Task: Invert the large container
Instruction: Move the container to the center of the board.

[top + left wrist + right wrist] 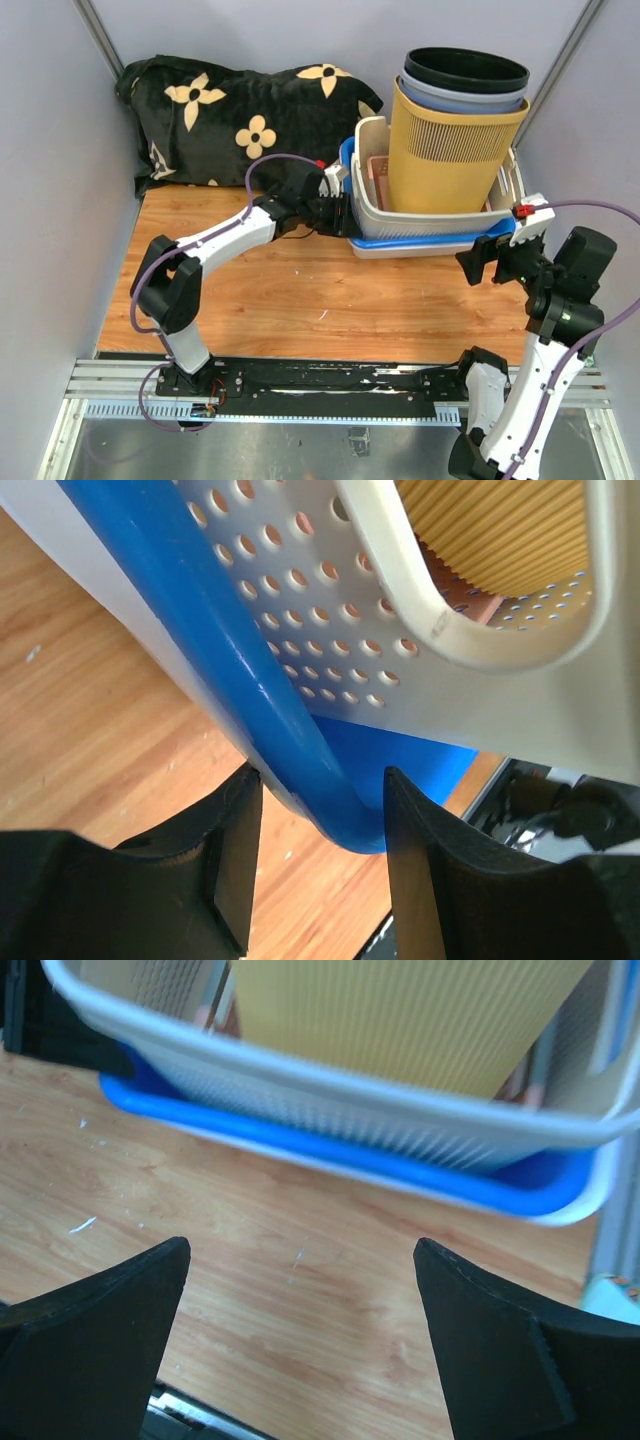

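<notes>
Large container (430,222) interior hidden by yellow bin (445,165). Left end effector (320,780) part-open astride blue rim (250,680); right end effector (300,1250) wide, empty.

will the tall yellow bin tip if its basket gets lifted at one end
Likely: the yellow bin stands far taller than the white basket, with two bins nested inside. It looks like thin ribbed plastic, so probably light and easily toppled.

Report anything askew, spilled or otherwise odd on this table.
The yellow bin, with a grey bin and a black bin nested in it, appears to lean in the white basket rather than stand upright. The left gripper sits astride the blue rim below it. Nothing looks spilled or broken.
</notes>
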Robot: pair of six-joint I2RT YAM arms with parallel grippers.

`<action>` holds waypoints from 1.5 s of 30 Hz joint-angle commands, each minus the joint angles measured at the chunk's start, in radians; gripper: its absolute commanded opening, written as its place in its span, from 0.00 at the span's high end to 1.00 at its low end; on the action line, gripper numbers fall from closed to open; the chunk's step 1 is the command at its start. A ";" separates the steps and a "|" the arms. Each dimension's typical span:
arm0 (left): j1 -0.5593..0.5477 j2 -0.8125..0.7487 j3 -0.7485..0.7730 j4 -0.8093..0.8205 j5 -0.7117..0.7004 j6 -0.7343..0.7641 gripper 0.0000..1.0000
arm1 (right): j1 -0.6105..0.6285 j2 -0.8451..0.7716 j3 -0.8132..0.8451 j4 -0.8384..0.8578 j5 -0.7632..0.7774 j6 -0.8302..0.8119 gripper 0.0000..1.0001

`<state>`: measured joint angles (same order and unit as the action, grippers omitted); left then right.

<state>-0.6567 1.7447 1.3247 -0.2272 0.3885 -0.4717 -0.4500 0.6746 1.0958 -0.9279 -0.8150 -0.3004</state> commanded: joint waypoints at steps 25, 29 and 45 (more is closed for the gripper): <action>-0.032 -0.253 -0.158 -0.426 0.038 0.597 1.00 | 0.005 0.694 0.756 1.706 -0.474 1.304 0.08; -0.032 -0.253 -0.145 -0.446 0.036 0.616 1.00 | 0.041 0.799 0.770 2.005 -0.460 1.585 0.00; -0.032 -0.262 -0.106 -0.508 0.013 0.651 0.73 | 0.139 0.794 0.716 1.692 -0.892 1.308 0.25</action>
<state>-0.6567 1.5135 1.2137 -0.6094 0.4374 -0.1112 -0.2836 1.4952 1.8492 0.6846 -1.5410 0.9527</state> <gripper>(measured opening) 0.495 0.803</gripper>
